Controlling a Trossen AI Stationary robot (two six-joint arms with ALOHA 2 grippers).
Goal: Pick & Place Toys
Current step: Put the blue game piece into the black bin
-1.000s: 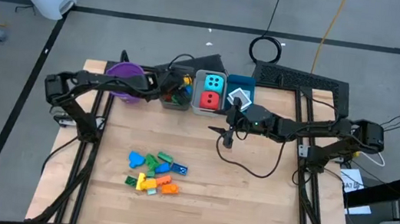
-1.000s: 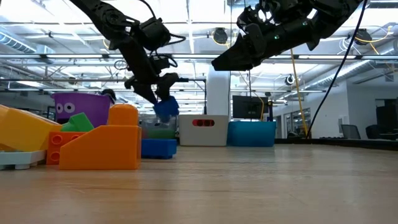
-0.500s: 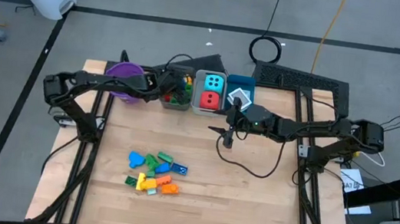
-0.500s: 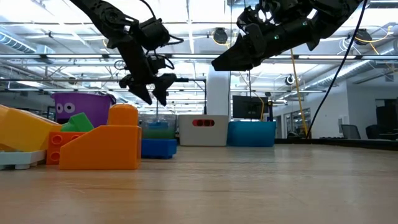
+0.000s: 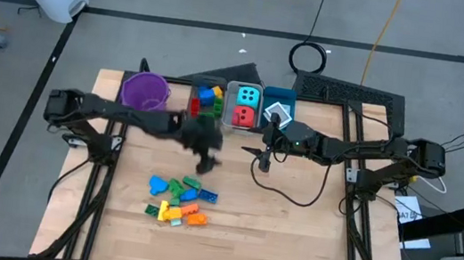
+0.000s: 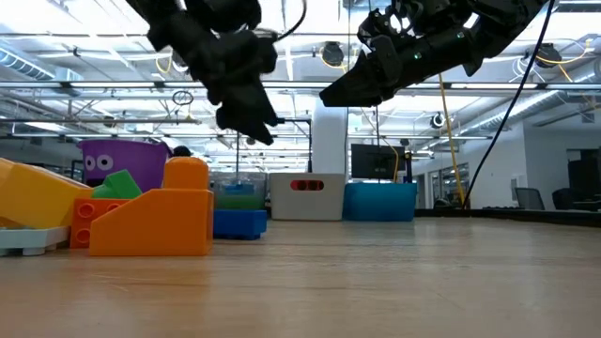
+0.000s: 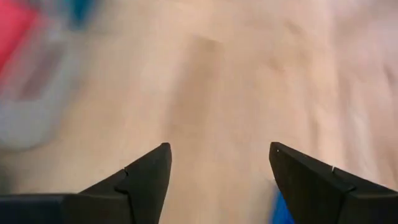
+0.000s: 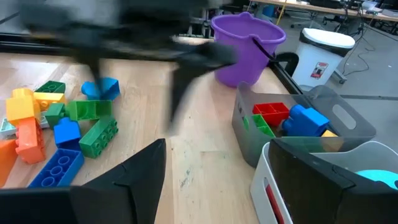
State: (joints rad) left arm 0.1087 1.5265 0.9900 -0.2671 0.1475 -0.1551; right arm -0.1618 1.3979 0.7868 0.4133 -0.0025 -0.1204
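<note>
bricks (image 5: 179, 201) heaped mid-table, bins (image 5: 241, 106) behind, bucket (image 5: 144, 92) left of bins

From where I stand, the left gripper (image 5: 201, 164) is a dark smear over the table, at twelve o'clock from the brick pile (image 5: 179, 202). Its wrist view shows only streaks of red and grey at ten o'clock and a blue scrap cut off at five o'clock. In the low view, the yellow brick (image 6: 33, 199) runs off the edge at nine o'clock.
</note>
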